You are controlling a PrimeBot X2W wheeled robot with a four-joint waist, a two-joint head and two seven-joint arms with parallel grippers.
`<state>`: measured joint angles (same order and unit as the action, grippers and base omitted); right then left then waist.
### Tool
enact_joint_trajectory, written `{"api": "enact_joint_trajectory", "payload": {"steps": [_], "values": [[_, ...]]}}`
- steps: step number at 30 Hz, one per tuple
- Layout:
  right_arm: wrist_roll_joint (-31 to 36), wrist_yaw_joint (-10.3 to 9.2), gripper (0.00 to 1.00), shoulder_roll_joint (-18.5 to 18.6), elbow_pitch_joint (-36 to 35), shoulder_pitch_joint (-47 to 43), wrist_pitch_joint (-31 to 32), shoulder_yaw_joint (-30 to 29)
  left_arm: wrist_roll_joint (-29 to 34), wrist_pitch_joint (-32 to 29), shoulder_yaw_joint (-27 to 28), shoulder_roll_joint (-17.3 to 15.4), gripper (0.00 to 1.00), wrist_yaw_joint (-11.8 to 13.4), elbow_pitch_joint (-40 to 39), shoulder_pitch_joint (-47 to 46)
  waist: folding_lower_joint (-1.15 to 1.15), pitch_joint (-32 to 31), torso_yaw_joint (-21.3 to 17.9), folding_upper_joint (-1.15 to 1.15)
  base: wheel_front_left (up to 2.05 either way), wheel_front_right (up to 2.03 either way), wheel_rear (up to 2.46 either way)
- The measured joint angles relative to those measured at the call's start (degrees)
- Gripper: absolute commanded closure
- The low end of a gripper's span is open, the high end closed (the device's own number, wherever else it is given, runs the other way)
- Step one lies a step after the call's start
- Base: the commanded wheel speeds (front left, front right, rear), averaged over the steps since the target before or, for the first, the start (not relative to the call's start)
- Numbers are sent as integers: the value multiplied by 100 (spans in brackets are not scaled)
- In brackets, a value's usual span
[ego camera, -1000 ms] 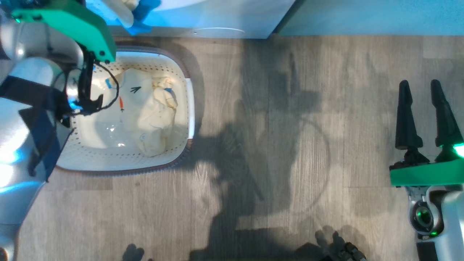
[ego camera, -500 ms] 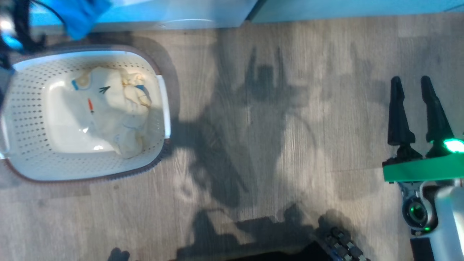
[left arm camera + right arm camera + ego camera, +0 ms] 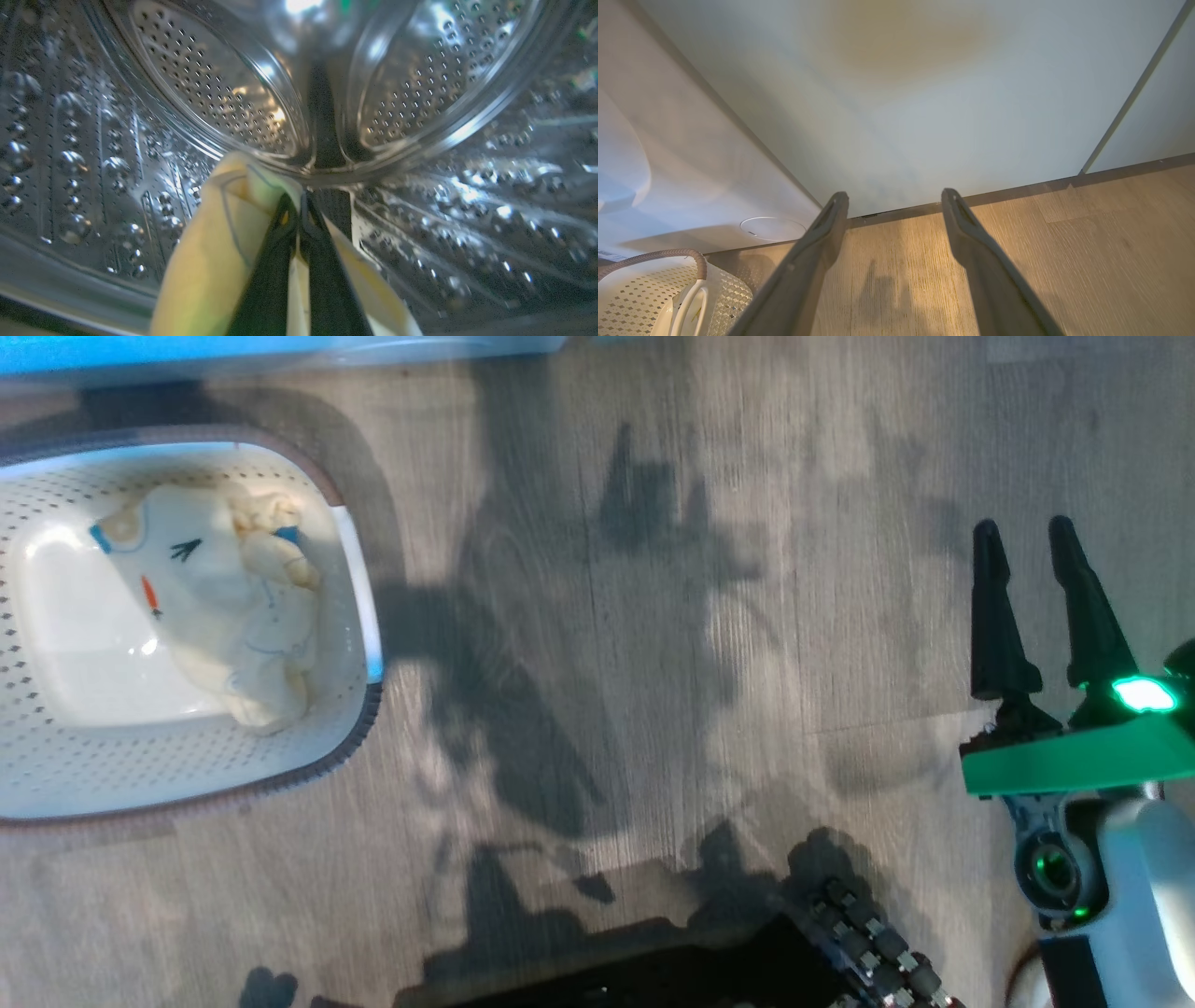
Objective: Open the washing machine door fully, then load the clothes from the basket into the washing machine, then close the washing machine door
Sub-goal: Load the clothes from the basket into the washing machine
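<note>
Shiny steel drum (image 3: 210, 93), plastic basket (image 3: 187, 775)

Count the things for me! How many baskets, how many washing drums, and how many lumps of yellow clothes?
basket: 1
drum: 1
yellow clothes: 2 lumps, one in the basket, one in the drum
Total: 4

left gripper (image 3: 301, 203) now in washing machine (image 3: 93, 163)

the clothes (image 3: 215, 607) lie in the basket (image 3: 56, 775) at the head view's left, on the floor (image 3: 653, 663) below the washing machine (image 3: 280, 350).
</note>
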<state>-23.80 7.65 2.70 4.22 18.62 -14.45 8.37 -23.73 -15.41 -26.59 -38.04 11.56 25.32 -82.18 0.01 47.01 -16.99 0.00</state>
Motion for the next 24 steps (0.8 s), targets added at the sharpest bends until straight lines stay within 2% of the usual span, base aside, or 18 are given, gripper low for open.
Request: {"api": "enact_joint_trajectory", "payload": {"steps": [7, 9, 20, 21, 22, 24], "values": [[-33, 0, 0, 0, 5, 124, 0, 97, 321, 864, -1, 11, 100, -1, 477, -761, 0, 157, -120, 0, 0, 0, 0], [-34, 0, 0, 0, 10, 124, 0, 113, 348, 1103, 2, 35, 100, -82, 614, -928, 0, 176, -132, 0, 0, 0, 0], [-33, 0, 0, -1, 38, 173, 0, 183, 205, 1377, 22, 297, 100, -177, 1541, -1093, -1, 234, -93, 0, 0, 0, 0], [-32, 0, 0, -1, 43, 172, 0, 183, 200, 1395, 23, 323, 84, -181, 1585, -1093, -1, 235, -86, 0, 0, 0, 0], [-32, 0, 0, -1, 51, 172, 0, 183, 191, 1385, 13, 345, 0, -210, 1645, -1094, -1, 233, -78, 0, 0, 0, 0], [-31, 0, 0, -1, 62, 172, 0, 183, 148, 1396, 11, 391, 0, -244, 1730, -1094, -1, 228, -57, 0, 0, 0, 0]]}}
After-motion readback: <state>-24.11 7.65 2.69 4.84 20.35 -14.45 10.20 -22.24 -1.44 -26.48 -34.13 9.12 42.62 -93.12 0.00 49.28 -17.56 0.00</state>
